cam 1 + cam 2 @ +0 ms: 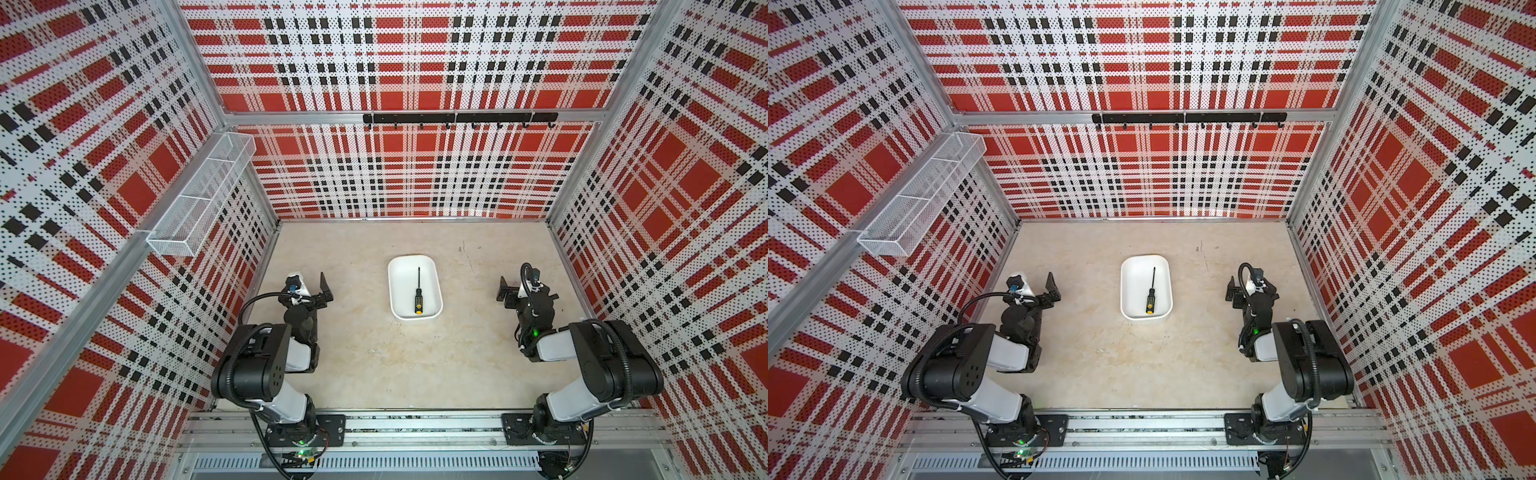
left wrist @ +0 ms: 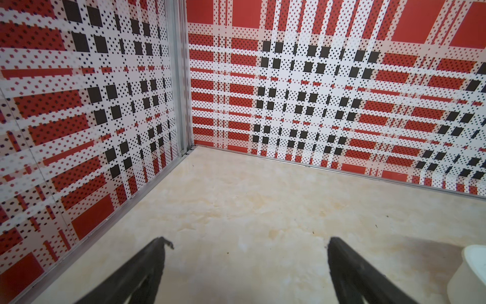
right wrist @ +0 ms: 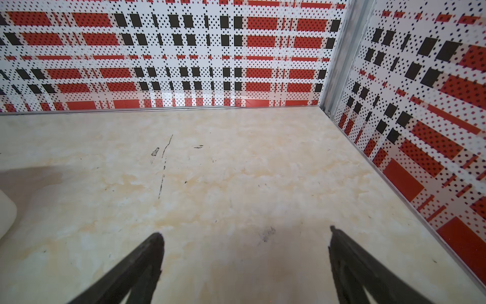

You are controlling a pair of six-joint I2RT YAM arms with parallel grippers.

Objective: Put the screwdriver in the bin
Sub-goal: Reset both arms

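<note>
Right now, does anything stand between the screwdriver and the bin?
Nothing visible does. In both top views the screwdriver already lies inside the bin, flat on its floor, with the handle end nearest the robot.

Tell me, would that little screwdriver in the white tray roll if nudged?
Probably: the screwdriver lies flat and its handle looks rounded, though the walls of the tray would likely stop it. Its thin shaft looks stiff, and it seems light.

We can read no text, label, brand, number or sign in any of the views. The screwdriver (image 1: 417, 300) has yellow marks on its black handle, seen in both top views, but they are too small for us to tell whether they are lettering.
</note>
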